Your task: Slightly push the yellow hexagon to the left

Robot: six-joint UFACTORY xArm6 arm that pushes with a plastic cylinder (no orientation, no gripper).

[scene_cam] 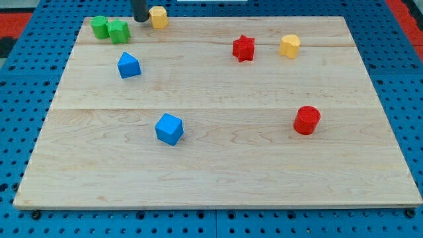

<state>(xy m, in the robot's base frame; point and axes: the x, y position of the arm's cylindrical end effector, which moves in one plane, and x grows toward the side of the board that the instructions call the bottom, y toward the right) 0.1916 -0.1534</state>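
wooden counter [218,178], no containers. yellow hexagon [158,16] at the view's top left edge, touching tool's right side. tool, a plain rod with no jaws, tip [141,20] just left of it, holding nothing.

counted: two yellow, other yellow block [289,45] top right. two green: green block [100,26], second green block [119,31], touching. two blue: blue wedge-like block [129,65], blue cube [169,129]. two red: red star [243,48], red cylinder [307,120].

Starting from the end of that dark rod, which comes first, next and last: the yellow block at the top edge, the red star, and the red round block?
Measured from my tip:
1. Yellow hexagon, right beside it, top edge.
2. Red star, toward the view's right.
3. Red cylinder, lower right, farthest.
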